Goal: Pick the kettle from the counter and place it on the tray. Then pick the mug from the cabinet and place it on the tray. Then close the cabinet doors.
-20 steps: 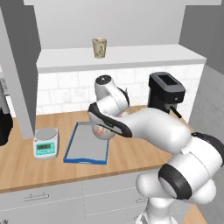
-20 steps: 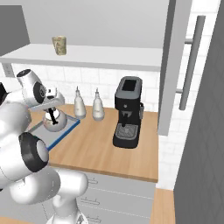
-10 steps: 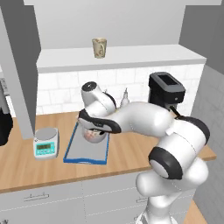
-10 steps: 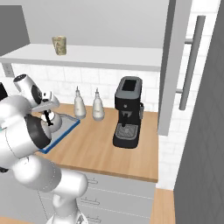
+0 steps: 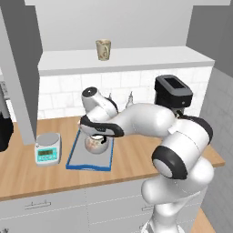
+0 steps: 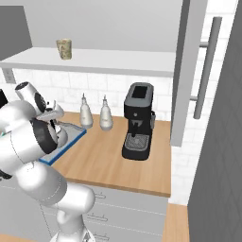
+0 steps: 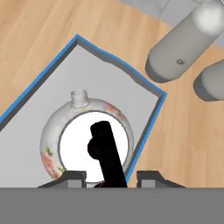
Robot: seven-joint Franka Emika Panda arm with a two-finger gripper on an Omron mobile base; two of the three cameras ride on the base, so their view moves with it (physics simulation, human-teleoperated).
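Observation:
The white floral kettle sits upright on the grey base of the blue-rimmed tray on the wooden counter. My gripper hangs straight above it, open, one finger on each side of the black arched handle with a gap on both sides. The beige mug stands on the pale shelf of the cabinet. Both cabinet doors stand open, the left one and the right one.
A small teal-faced scale sits just left of the tray. Two white bottles stand at the backsplash right of the tray. A black coffee machine stands further right on the counter.
The arm has swung left and down, bringing the kettle onto the tray. The fingers have spread away from the handle.

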